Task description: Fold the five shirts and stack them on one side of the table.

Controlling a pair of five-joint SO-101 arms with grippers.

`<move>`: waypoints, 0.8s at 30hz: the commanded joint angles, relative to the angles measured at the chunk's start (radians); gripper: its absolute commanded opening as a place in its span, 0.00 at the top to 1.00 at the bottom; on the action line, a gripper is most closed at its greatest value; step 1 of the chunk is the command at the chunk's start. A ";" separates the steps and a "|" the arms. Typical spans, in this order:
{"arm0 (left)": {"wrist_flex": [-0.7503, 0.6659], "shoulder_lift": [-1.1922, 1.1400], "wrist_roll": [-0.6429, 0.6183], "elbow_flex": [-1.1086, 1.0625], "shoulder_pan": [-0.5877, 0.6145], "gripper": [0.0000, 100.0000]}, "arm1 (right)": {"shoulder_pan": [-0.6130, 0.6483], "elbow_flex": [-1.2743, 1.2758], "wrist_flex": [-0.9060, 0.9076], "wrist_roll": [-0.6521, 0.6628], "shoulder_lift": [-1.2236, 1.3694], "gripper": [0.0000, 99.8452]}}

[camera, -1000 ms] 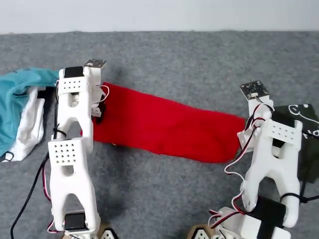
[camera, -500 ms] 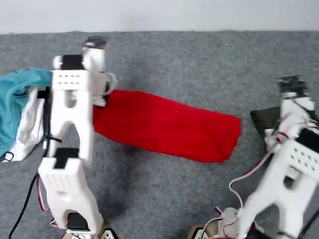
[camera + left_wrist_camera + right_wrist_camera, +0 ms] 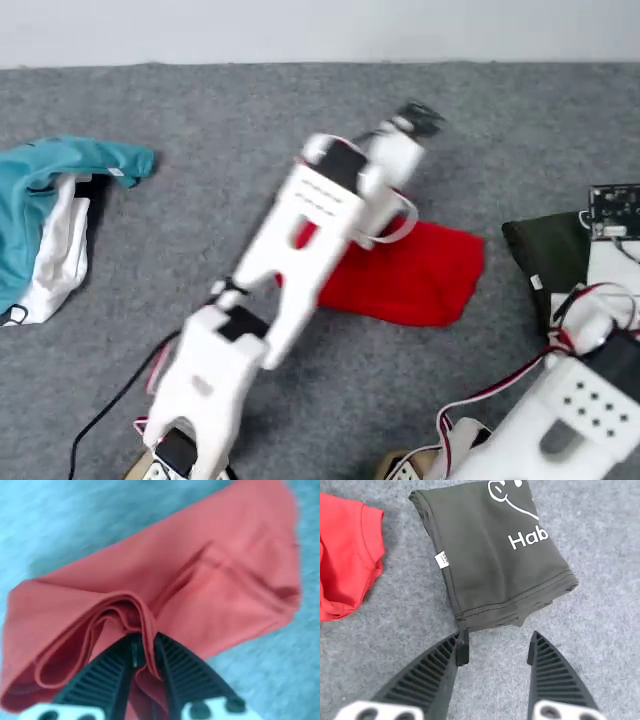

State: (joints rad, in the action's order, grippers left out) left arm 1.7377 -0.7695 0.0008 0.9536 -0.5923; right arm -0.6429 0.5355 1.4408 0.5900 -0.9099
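1. Left gripper (image 3: 145, 640): clenched on a bunched fold of the red shirt (image 3: 210, 575), with several fabric layers pinched between its two fingers.
2. Left arm (image 3: 300, 230): lies diagonally across the middle of the table in the high view and covers part of the red shirt. The shirt's uncovered end rests flat on the grey table (image 3: 200, 110), right of centre.
3. Right gripper (image 3: 500, 639): released, fingers partly open with only bare table between them. It sits just beside one edge of the black shirt (image 3: 490, 550).
4. Black shirt: folded, white print facing up, on the table's right side. It is near the red shirt's end but not touching it.
5. Teal shirt (image 3: 50, 180) and white shirt (image 3: 65, 250): crumpled heap at the table's left edge, teal draped over white, well apart from both arms.
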 commanded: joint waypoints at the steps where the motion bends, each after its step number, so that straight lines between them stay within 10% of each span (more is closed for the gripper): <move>1: 0.015 -0.130 -0.071 0.191 -0.104 0.99 | -0.012 -0.003 0.047 -0.005 -0.068 0.80; 24: -0.094 -0.252 -0.166 0.326 -0.215 0.99 | -0.012 0.127 0.093 -0.002 -0.346 0.80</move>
State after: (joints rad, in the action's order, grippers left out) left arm 1.6671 -1.0104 -0.1511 1.2421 -0.7948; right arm -0.6429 0.6659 1.5267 0.5900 -1.2444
